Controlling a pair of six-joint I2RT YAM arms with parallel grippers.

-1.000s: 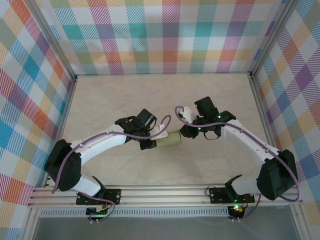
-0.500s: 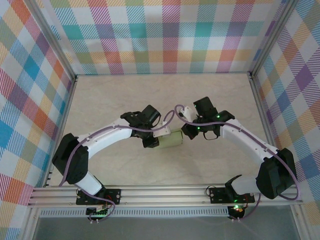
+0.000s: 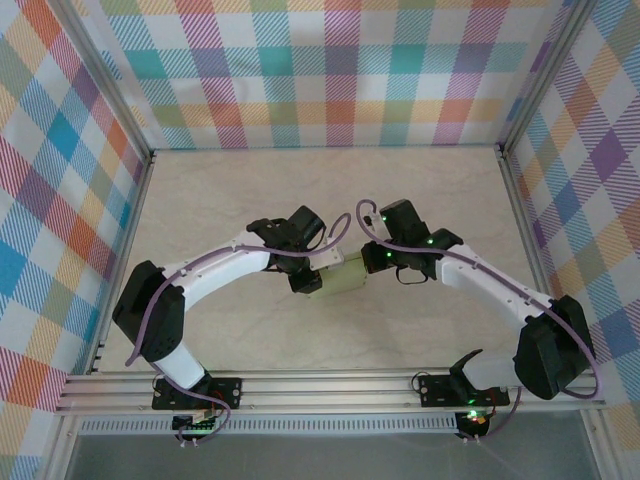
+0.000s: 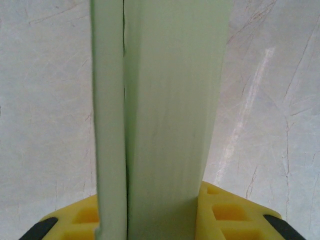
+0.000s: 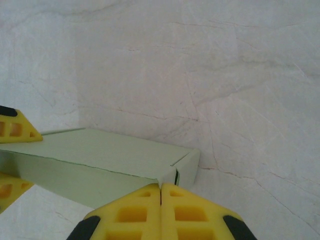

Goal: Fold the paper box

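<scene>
Since a second ago, your right gripper (image 5: 160, 212) has snapped fully shut and slid in against the right end of the paper box (image 3: 347, 277), pads together at the end flap. Your left gripper (image 3: 312, 281) clamps the box's other end, jaws narrow around it. The box sits mid-workspace, on or just off the table (image 3: 250, 200), can't tell which. The body is already formed, so you're likely tucking that last flap.

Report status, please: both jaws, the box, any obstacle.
Left jaws clamped on the paper box. Right jaws shut, tips at the box's other end. No obstacle seen near it on the table.
</scene>
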